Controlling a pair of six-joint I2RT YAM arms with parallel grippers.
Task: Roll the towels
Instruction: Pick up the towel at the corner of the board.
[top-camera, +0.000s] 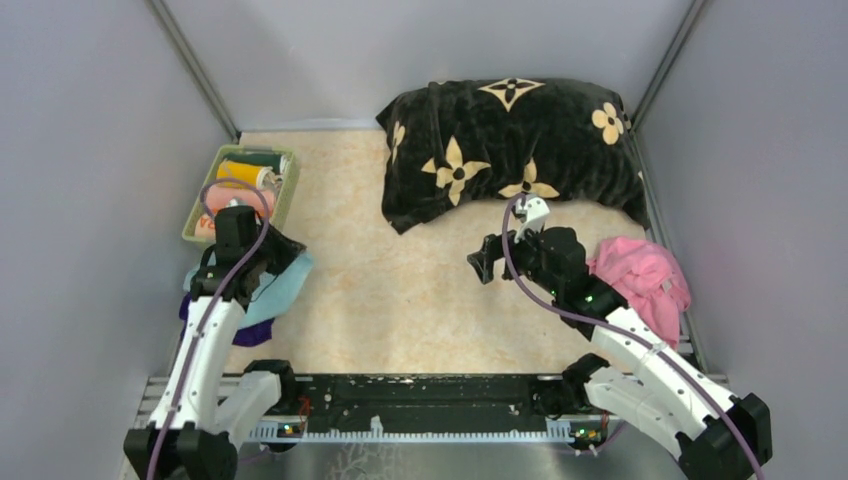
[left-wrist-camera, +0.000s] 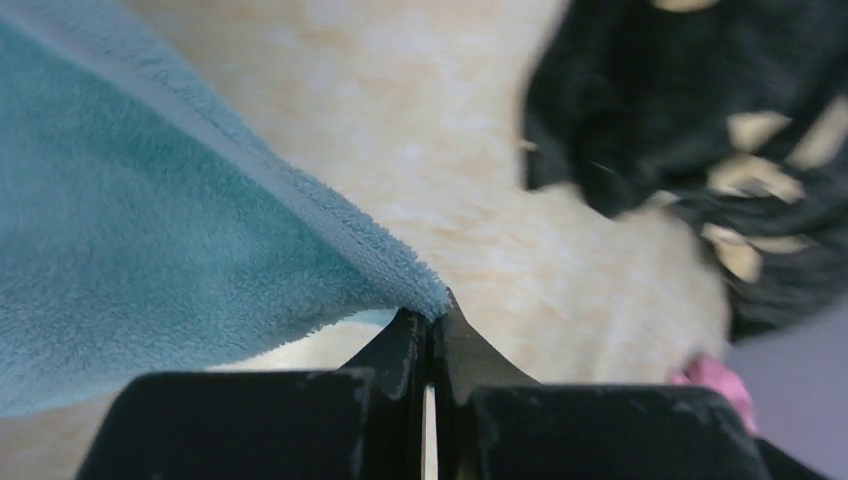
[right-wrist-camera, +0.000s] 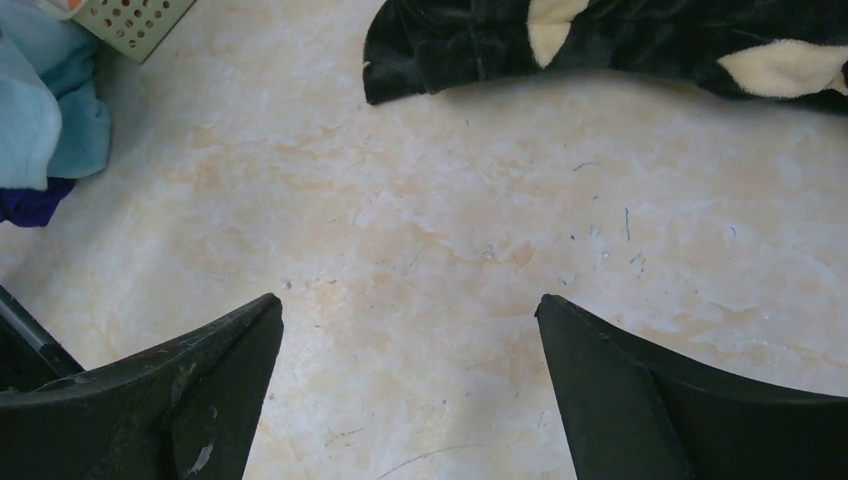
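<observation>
A pale marbled table (top-camera: 400, 300) is seen from above, enclosed by grey walls. A large black plush cushion (top-camera: 510, 150) with beige flower motifs is laid across the far side. Near the right edge, a pink towel (top-camera: 645, 275) is left in a loose crumpled heap beside the right arm. At the left edge, a light blue towel (top-camera: 285, 288) of soft terry is spread unrolled over a dark purple towel (top-camera: 252, 335), of which only a corner is shown. Behind them, a pale green perforated basket (top-camera: 290, 185) is set in the far left corner, with a rolled yellow towel (top-camera: 245, 175) and other rolls inside.

The left gripper (left-wrist-camera: 430, 315) is closed tight, its fingers pressed together on one hemmed corner of the light blue towel, which is drawn up into a taut peak off the table. The right gripper (right-wrist-camera: 410, 305) is held over bare table near the middle, its fingers spread wide apart, with nothing held or touched.
</observation>
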